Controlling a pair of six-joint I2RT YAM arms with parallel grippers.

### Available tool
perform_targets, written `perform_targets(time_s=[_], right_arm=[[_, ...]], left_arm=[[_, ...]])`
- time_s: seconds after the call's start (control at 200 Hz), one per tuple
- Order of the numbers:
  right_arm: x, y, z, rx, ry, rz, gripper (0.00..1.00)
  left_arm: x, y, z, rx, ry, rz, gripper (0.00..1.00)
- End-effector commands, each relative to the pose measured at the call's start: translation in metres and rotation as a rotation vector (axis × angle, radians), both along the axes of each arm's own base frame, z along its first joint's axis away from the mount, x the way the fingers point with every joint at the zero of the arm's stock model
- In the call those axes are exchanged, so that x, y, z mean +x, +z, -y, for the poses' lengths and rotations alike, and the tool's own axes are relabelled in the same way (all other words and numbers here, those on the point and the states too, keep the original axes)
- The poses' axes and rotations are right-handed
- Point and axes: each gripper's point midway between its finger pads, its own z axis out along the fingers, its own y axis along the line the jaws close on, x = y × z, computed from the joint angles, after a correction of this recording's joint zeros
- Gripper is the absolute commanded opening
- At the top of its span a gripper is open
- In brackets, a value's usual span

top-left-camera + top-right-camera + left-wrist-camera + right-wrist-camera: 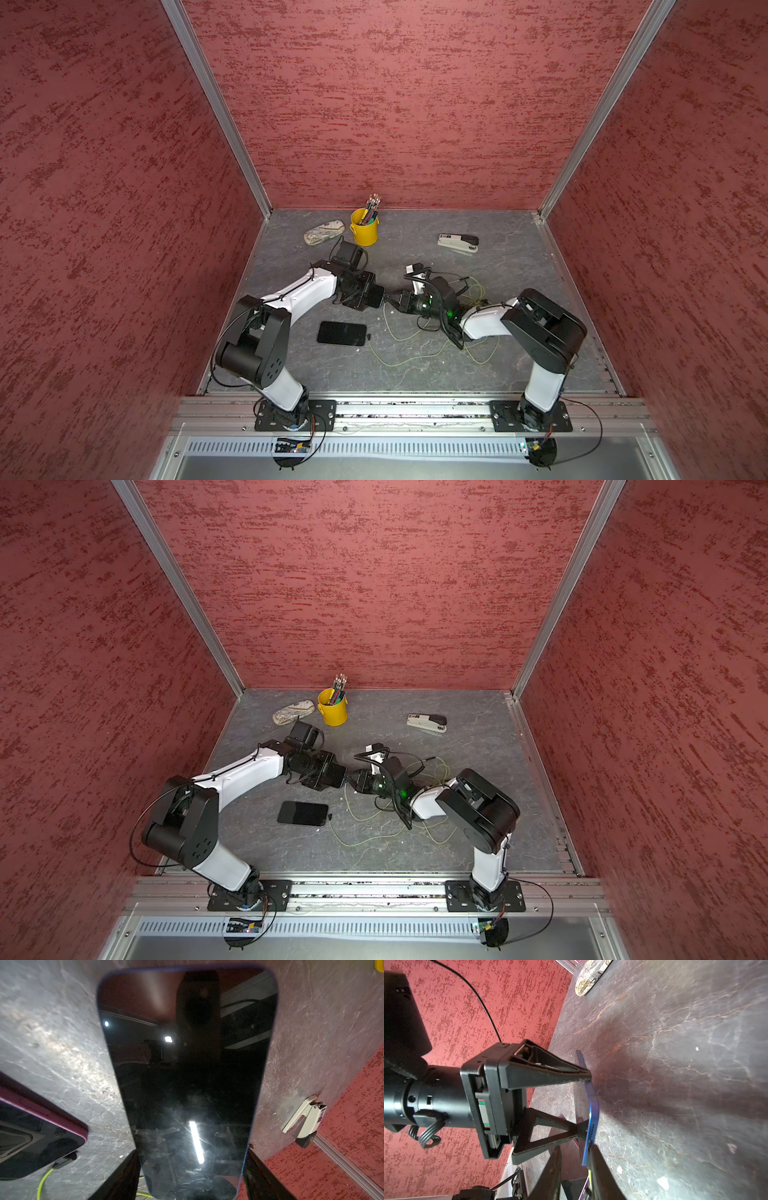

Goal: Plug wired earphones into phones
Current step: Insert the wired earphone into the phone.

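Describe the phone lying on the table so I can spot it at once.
On the grey table, look near the left arm's elbow: a black phone lies flat, screen up. Like the other phone, held by the left gripper, it has a green cable at its end.

Three red walls (415, 104) with darker mottled streaks box the cell in on the far, left and right sides. Aluminium posts (218, 108) join them at the far corners. The surface (519, 266) is grey, veined like slate. An aluminium rail (415, 409) runs along its near edge, with a slotted strip (415, 448) nearer still.
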Motion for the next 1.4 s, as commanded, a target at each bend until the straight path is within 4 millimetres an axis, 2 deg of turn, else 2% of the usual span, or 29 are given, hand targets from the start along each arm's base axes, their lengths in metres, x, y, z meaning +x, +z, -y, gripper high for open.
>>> perform_targets(time_s=[0.0,0.23,0.381,0.686,0.952,1.042,1.277,1.398], right_arm=[[-0.002,-0.001,0.0,0.003,-0.009,0.007,0.23],[-0.003,-0.006,0.003,-0.011,-0.02,0.001,0.27],[-0.004,-0.002,0.004,-0.01,-0.021,0.015,0.29],[-0.004,-0.007,0.0,-0.016,-0.008,0.009,0.15],[-0.006,-0.012,-0.007,-0.024,0.011,0.003,0.15],[-0.006,-0.01,-0.008,-0.019,0.012,0.005,0.13],[-0.005,-0.004,-0.015,-0.006,0.024,0.019,0.0],[-0.004,-0.002,-0.021,0.0,0.029,0.022,0.0]], left_arm=[[0.004,0.012,0.001,-0.027,0.007,0.032,0.61],[0.002,0.014,0.0,-0.028,0.019,0.04,0.61],[0.001,0.01,-0.002,-0.024,0.021,0.029,0.61],[-0.001,0.014,0.002,-0.054,0.021,0.033,0.61],[-0.002,0.019,0.004,-0.071,0.024,0.049,0.61],[-0.003,0.02,0.004,-0.072,0.023,0.049,0.61],[-0.005,0.017,0.01,-0.093,0.017,0.037,0.61],[-0.007,0.018,0.016,-0.095,0.015,0.042,0.61]])
